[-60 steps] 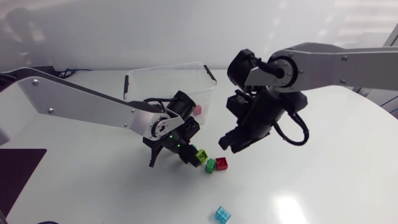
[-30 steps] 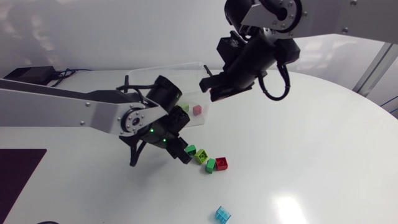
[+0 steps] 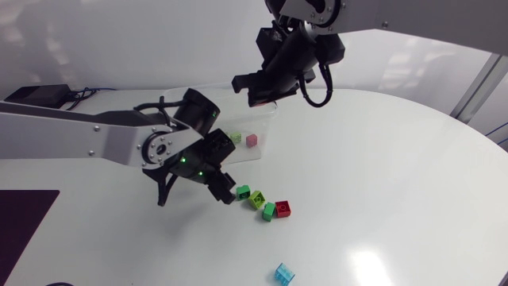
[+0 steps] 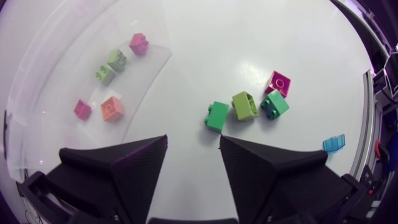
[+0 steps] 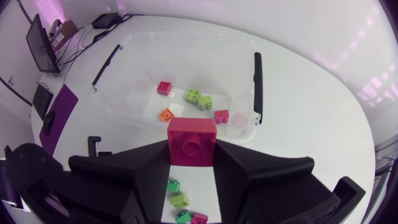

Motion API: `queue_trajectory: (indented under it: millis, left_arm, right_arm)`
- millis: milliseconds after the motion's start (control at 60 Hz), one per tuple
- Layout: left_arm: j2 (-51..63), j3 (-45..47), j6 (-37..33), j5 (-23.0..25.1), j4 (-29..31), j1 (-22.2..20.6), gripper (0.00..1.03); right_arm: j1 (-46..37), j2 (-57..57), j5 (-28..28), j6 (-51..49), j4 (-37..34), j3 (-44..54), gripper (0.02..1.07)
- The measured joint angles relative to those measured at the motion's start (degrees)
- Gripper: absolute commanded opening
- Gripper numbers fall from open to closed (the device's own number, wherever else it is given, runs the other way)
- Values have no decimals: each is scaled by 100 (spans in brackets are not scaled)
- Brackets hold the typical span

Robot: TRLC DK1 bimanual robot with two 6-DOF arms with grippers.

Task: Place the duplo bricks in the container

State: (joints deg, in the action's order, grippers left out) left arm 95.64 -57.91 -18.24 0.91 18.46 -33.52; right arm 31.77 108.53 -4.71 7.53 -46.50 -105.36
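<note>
One magenta brick (image 5: 191, 142) | clamped in right fingers (image 5: 144, 180) | hollow underside facing wrist

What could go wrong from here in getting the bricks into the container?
1. The right gripper holds a magenta square plastic brick that appears over the edge of the clear plastic container, not its middle; released here, it might clip the wall and land outside.
2. The open left gripper hovers by a green square brick close beside a lime brick; closing could scatter the neighbours.
</note>
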Motion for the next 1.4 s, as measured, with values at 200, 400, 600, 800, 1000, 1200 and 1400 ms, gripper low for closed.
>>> queue_trajectory:
  millis: [200,400,600,800,1000,1200,1400]
  left_arm:
    - [511,37,-605,704,-352,131,96]
    - [608,79,-942,1117,-612,234,96]
    - [1014,81,-1189,1217,-909,234,95]
    - [1311,87,-1296,1217,-1204,221,54]
    - [1469,96,-1314,1325,-1440,144,29]
    - [1414,262,-1314,1364,-1604,81,26]
    - [1040,671,-1314,1362,-1561,177,25]
  right_arm:
    - [-7,33,0,0,-2,-168,25]
    - [-7,278,0,2,-35,-739,25]
    - [-4,673,0,22,-85,-1207,25]
    - [0,1187,31,63,-229,-1733,64]
    - [2,1390,256,157,-433,-1926,103]
    - [0,793,326,170,-380,-1169,103]
    - [-83,-780,323,103,-96,964,103]
